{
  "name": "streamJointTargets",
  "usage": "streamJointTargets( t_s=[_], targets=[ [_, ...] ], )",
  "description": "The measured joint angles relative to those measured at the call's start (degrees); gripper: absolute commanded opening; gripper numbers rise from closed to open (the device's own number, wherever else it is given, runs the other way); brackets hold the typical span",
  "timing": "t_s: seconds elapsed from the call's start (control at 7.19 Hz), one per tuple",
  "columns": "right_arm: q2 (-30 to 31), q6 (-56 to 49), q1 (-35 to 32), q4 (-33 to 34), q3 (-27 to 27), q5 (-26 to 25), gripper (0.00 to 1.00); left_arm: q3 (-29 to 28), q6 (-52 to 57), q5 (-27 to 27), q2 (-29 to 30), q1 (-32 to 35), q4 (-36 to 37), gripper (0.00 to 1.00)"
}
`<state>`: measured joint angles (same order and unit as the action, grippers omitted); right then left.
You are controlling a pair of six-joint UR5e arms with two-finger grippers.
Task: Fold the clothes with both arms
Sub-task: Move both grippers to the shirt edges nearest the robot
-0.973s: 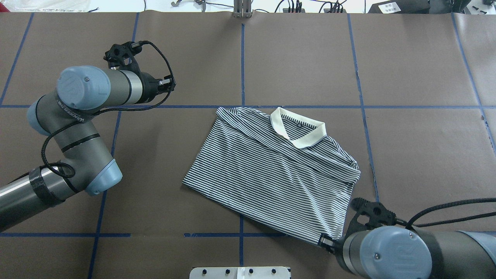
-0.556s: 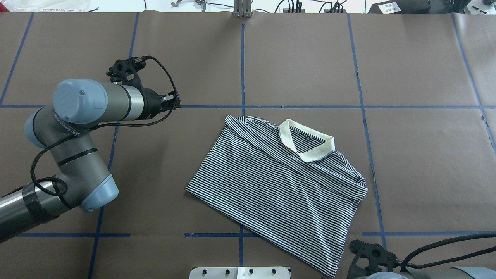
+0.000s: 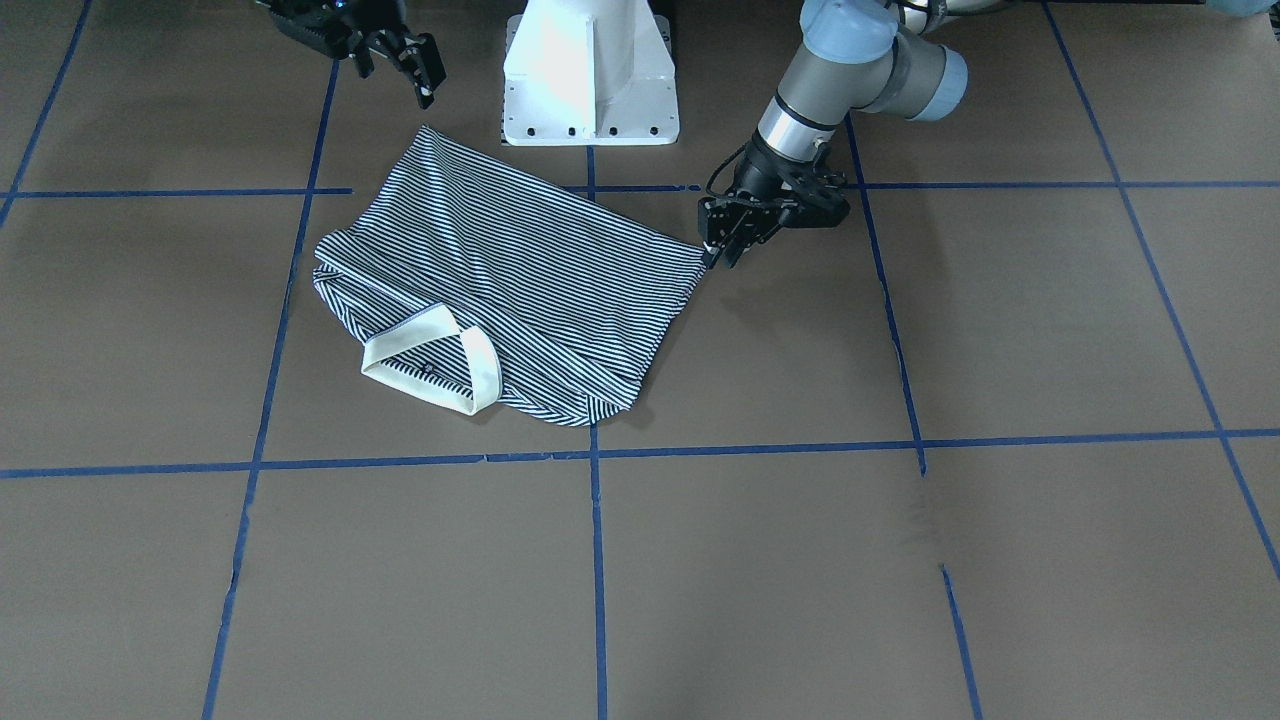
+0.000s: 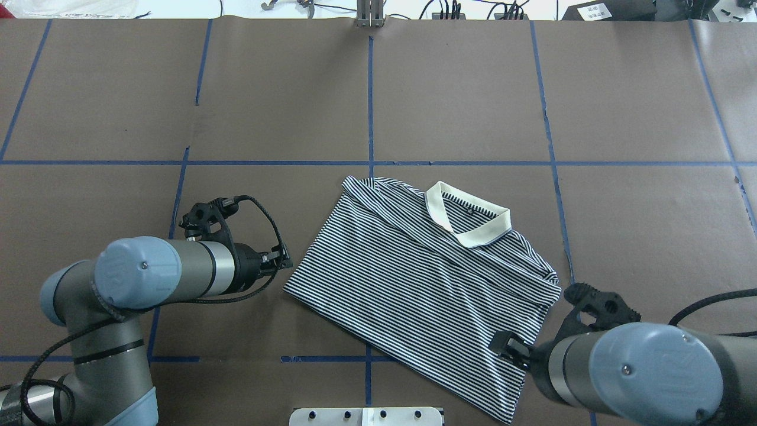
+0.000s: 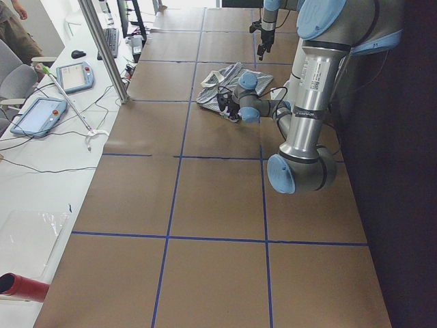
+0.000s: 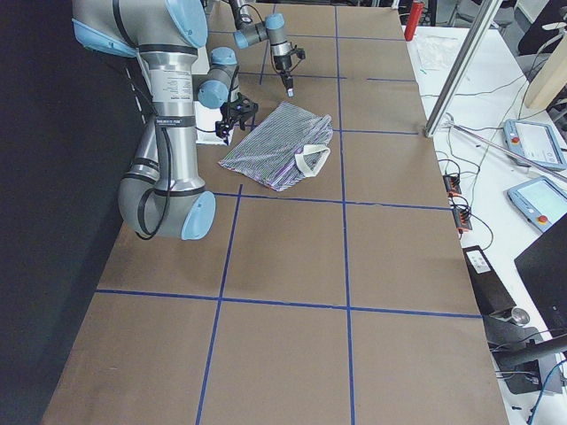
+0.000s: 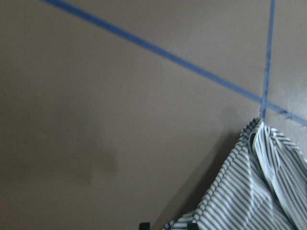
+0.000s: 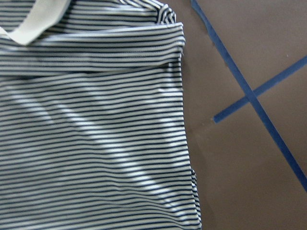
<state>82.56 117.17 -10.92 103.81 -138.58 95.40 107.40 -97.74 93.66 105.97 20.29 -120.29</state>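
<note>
The striped polo shirt (image 4: 414,290) lies flat at the table's middle, sleeves folded in, with its cream collar (image 4: 467,222) toward the far side. It also shows in the front view (image 3: 520,260). My left gripper (image 4: 288,259) is low at the shirt's near-left hem corner and open; the front view (image 3: 722,252) shows its tips right at that corner. The left wrist view shows the corner of the shirt (image 7: 259,191) just ahead. My right gripper (image 3: 400,65) is open and raised over the near-right hem corner. The right wrist view looks down on the shirt (image 8: 96,134).
The white pedestal base (image 3: 590,70) stands just behind the shirt's hem. Blue tape lines (image 4: 369,94) grid the brown table cover. A metal post (image 4: 370,13) and cables sit at the far edge. Operator tables with tablets (image 5: 41,113) flank the far side.
My left arm swung from the far left down to the shirt's near-left hem corner. My right gripper drew back toward the robot, then returned over the near-right hem. The shirt slid slightly right.
</note>
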Motion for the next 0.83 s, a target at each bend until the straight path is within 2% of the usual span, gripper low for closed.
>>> streamJointTargets(
  t_s=[0.42, 0.7, 0.83],
  targets=[
    [0.0, -0.3, -3.9, 0.0, 0.0, -0.1, 1.0, -0.3, -0.6, -1.7, 2.1, -3.5, 5.8, 0.49],
    [0.3, -0.4, -4.1, 0.0, 0.1, -0.1, 1.0, -0.8, -0.3, -1.8, 2.4, -3.5, 6.4, 0.47],
    [0.4, -0.4, -4.1, 0.1, 0.2, -0.1, 1.0, -1.1, -0.1, -1.8, 2.4, -3.3, 6.4, 0.43]
  ],
)
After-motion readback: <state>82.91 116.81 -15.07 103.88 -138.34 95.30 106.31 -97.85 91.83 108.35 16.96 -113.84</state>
